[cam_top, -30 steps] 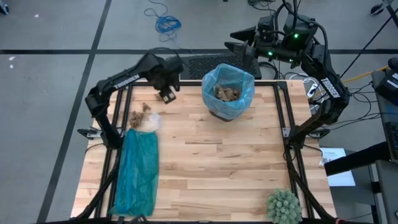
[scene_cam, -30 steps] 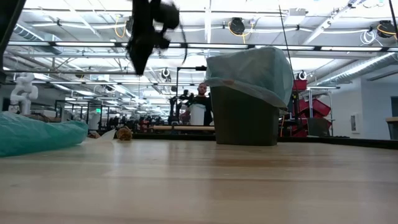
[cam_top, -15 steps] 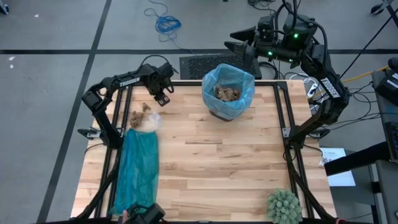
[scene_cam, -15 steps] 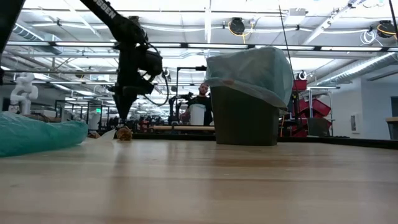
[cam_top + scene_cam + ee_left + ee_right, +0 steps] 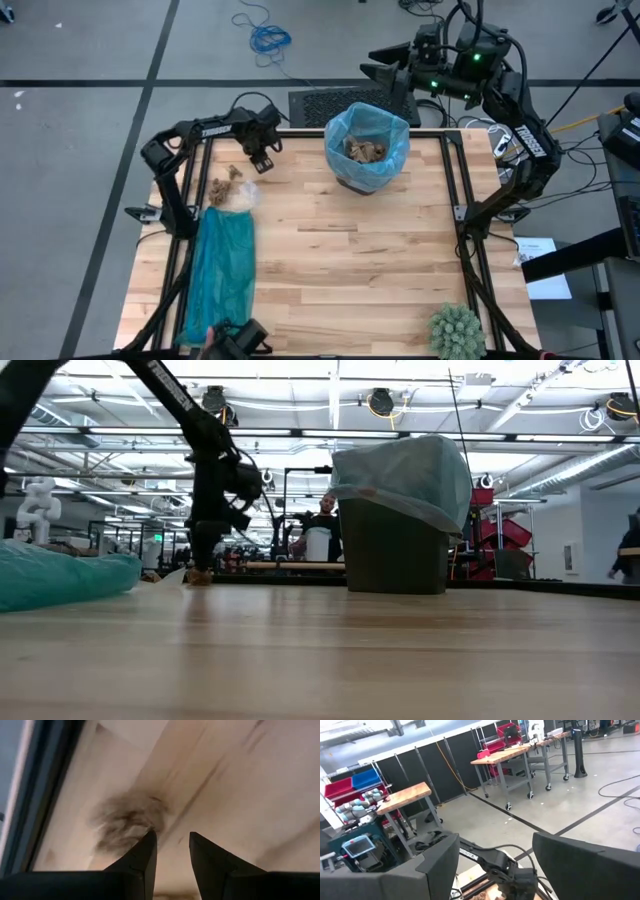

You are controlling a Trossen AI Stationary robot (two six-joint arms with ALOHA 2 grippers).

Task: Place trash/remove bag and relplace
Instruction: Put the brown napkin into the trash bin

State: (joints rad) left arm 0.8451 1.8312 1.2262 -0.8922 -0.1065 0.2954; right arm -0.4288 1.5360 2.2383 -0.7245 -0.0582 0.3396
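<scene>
Several brown trash scraps (image 5: pixel 235 173) and a white wad (image 5: pixel 241 197) lie on the table at the far left. My left gripper (image 5: pixel 262 161) points down over them, open by a narrow gap, with nothing between its fingers. In the left wrist view one brown scrap (image 5: pixel 126 818) lies just beside one fingertip (image 5: pixel 149 840). The pale blue bag (image 5: pixel 367 150) lines the dark bin (image 5: pixel 395 550) at the far middle, with brown scraps inside. My right gripper (image 5: pixel 492 860) hangs open high behind the bin. My left gripper comes from above with one fingertip at the edge of the brown scrap (image 5: pixel 142 827) lying on the table. I cannot tell whether it touches. The scrap is outside the gap between the fingers.
A teal-green plastic bag (image 5: pixel 222 270) lies along the table's left side. A spiky green ball (image 5: pixel 457 332) sits at the near right corner. A person's hand with a dark object (image 5: pixel 235 342) shows at the near left edge. The middle of the wooden table (image 5: pixel 350 250) is bare.
My left gripper has come down from high above the table to just over the brown scraps, shifting a little toward the table's left edge, still pointing down. The scraps have not moved.
</scene>
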